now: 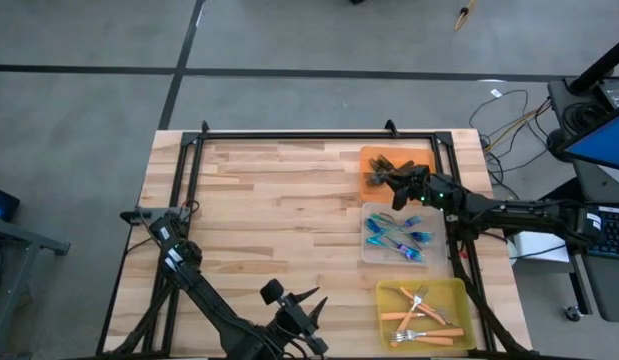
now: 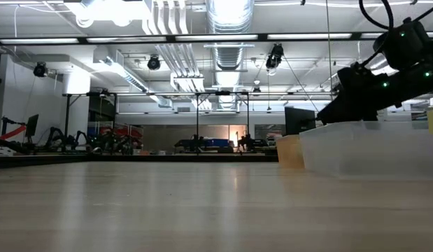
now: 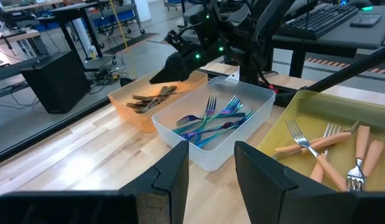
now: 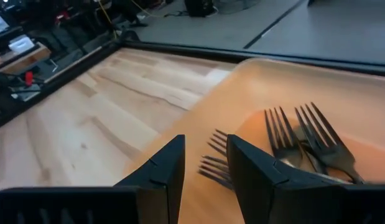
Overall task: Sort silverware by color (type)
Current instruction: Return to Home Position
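Dark grey forks (image 4: 304, 143) lie flat in the orange tray (image 1: 417, 156). Blue-handled forks (image 1: 397, 238) lie in the clear tray (image 3: 211, 155), and orange-handled forks (image 1: 419, 315) in the yellow tray (image 1: 461, 296). My right gripper (image 4: 206, 155) hovers open just above the orange tray, with fork tines showing beyond the gap between its fingers; it holds nothing. In the high view the right gripper (image 1: 387, 182) is over that tray's near half. My left gripper (image 1: 307, 300) waits open near the table's near edge, facing the trays.
The three trays stand in a row along the table's right side, orange farthest, yellow nearest. A black frame (image 1: 289, 133) runs along the table's far edge and sides. The bare wooden top (image 1: 269, 210) spreads left of the trays.
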Controlling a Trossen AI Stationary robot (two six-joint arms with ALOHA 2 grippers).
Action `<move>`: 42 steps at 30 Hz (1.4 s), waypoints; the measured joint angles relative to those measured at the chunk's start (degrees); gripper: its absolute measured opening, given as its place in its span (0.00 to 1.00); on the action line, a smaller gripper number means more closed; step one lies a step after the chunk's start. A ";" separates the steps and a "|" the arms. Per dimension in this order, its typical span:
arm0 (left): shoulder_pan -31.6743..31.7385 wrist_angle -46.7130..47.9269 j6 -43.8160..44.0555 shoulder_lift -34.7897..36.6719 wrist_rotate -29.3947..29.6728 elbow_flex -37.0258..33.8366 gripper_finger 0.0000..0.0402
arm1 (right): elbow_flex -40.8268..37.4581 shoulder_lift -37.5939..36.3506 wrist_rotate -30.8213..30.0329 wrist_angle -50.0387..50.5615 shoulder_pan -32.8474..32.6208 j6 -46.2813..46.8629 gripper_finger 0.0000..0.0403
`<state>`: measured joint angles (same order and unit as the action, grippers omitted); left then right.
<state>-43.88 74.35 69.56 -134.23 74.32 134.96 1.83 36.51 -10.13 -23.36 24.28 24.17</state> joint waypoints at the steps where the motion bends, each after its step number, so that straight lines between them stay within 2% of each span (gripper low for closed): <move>1: 0.00 0.00 0.00 0.00 -0.01 0.00 0.27 | -0.45 0.00 0.11 -0.28 0.26 0.04 0.27; 23: 0.22 0.81 -0.40 0.00 0.01 -0.21 0.27 | -0.69 0.00 -1.86 -0.54 0.37 -1.58 0.27; 26: 1.06 0.86 -1.69 0.00 1.92 -0.47 0.27 | -0.69 0.02 -1.86 -0.52 0.37 -1.64 0.27; 30: 3.49 0.90 -7.06 0.00 2.55 -0.61 0.27 | -0.66 0.02 -1.86 -0.52 0.37 -1.64 0.27; 36: 8.04 1.31 -16.17 0.00 -3.62 -0.80 0.27 | -0.64 0.02 -1.86 -0.52 0.37 -1.64 0.27; 42: 12.57 2.01 -21.86 -0.04 -3.12 -0.90 0.27 | -0.64 0.02 -1.86 -0.52 0.37 -1.64 0.27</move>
<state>-31.31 76.36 47.70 -134.28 71.21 134.06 1.19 36.53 -11.99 -23.88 24.64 22.52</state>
